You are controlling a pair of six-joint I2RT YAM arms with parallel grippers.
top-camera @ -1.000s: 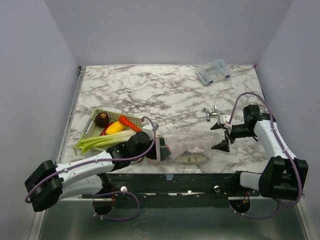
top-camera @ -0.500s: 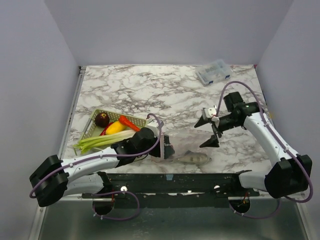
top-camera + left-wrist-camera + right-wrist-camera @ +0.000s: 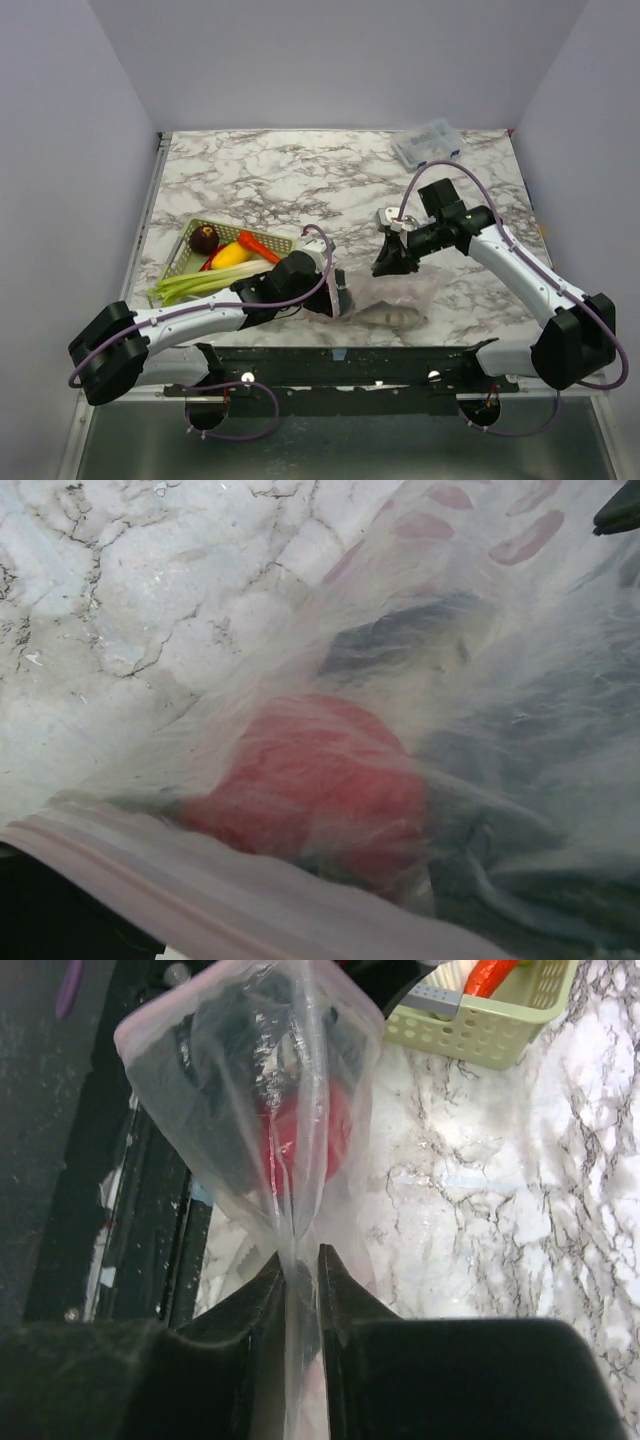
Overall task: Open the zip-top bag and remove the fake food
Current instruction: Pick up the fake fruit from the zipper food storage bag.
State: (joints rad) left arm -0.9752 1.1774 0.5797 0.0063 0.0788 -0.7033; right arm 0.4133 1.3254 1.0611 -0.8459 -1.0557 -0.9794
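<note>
- The zip-top bag (image 3: pixel 400 308) lay at the near edge of the marble table (image 3: pixel 300 180), between the two claws. A red fake food (image 3: pixel 320 780) showed through its film, so the bag was not yet emptied.
- The right claw (image 3: pixel 299 1262) was pressed together on a fold of the bag's plastic, at the end away from the pinkish zip strip (image 3: pixel 150 880). I judged this was to anchor or lift that end while the mouth was worked.
- The left claw (image 3: pixel 337 300) stood spread just at the zip end, its camera looking over the strip into the bag. It seemed placed to take the mouth, but whether it touched the plastic could not be told.
- Left of the bag, the pale green mesh basket (image 3: pixel 180 262) held a maroon ball, a yellow piece, a red chili and green stalks.
- A second earlier the right claw had hung wide open, well to the right of the bag; it had since swung in and closed on it. The left arm had slid nearer.
</note>
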